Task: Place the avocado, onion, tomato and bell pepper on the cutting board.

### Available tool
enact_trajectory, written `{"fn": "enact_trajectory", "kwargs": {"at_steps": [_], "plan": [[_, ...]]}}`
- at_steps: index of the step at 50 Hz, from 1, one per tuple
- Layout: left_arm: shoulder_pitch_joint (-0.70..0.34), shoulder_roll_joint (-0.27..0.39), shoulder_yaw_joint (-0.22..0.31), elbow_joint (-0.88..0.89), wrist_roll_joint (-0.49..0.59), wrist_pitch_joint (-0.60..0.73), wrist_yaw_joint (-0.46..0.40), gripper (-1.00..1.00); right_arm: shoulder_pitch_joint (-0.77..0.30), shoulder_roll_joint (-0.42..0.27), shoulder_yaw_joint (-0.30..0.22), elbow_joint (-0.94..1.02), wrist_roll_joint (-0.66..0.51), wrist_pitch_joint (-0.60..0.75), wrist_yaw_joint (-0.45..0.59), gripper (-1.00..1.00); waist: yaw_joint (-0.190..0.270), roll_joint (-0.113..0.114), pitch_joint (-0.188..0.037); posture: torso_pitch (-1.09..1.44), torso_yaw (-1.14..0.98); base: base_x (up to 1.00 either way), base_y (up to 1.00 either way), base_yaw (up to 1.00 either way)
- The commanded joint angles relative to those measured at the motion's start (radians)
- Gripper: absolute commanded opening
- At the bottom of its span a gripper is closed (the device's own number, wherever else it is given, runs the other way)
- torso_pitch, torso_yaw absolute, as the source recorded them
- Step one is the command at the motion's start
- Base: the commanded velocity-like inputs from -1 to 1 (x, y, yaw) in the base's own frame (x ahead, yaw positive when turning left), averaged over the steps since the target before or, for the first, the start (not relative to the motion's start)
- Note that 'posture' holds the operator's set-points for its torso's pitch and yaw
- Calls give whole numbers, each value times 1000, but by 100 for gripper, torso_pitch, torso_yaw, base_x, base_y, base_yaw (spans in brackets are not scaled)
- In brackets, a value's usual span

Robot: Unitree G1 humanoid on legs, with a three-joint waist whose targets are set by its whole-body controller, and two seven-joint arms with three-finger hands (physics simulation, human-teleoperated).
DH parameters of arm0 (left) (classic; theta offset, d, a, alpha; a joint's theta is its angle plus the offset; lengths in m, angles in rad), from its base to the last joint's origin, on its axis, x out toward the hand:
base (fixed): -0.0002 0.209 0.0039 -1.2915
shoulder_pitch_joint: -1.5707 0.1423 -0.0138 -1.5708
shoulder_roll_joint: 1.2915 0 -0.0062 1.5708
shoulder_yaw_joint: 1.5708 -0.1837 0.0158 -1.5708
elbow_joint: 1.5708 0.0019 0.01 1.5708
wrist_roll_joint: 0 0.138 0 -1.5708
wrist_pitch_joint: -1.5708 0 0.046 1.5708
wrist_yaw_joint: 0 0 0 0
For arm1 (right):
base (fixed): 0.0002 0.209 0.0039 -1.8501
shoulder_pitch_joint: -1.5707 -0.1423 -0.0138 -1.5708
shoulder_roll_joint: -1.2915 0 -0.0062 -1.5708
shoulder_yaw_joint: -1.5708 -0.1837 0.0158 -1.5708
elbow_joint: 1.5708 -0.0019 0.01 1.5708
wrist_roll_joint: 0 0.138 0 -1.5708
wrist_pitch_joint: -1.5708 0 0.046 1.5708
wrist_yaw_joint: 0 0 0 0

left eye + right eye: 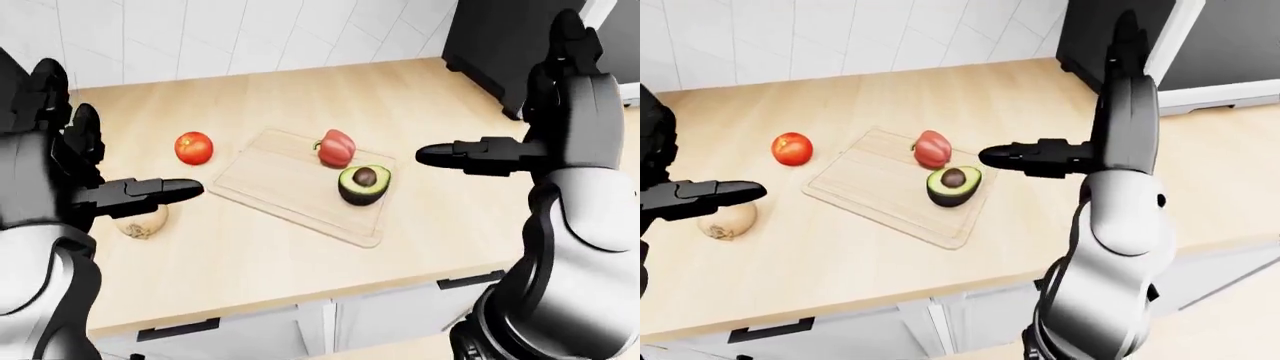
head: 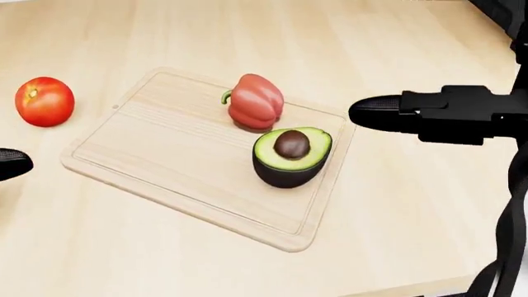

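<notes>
Wooden counter (image 2: 413, 204) — right hand (image 2: 437, 116) raised, fingers (image 2: 376, 112) spread.
</notes>
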State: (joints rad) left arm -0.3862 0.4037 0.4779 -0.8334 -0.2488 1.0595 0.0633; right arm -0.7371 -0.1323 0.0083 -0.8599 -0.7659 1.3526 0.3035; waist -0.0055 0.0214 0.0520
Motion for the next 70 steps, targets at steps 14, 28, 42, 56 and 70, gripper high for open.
{"fn": "enact_trajectory", "kwargs": {"at_steps": [14, 28, 42, 56, 70], "plan": [[92, -37, -5, 34, 84, -177, -29, 100, -3, -12, 3, -24, 43, -32, -41, 100, 3, 4, -27, 0, 0, 0, 0, 0], [161, -85, -5, 88, 193, -263, -87, 100, 29, -7, -2, -33, 82, -45, -83, 100, 5, 2, -30, 0, 0, 0, 0, 0], [211, -114, 8, 153, 287, -347, -126, 100, 55, -8, -8, -37, 111, -58, -111, 100, 6, -1, -33, 0, 0, 0, 0, 0], [233, -122, 25, 185, 302, -361, -138, 100, 58, -16, -14, -32, 135, -62, -128, 100, 6, -1, -34, 0, 0, 0, 0, 0], [261, -137, 24, 203, 313, -375, -141, 91, 85, -8, -17, -41, 154, -75, -147, 100, 7, -3, -36, 0, 0, 0, 0, 0]]}}
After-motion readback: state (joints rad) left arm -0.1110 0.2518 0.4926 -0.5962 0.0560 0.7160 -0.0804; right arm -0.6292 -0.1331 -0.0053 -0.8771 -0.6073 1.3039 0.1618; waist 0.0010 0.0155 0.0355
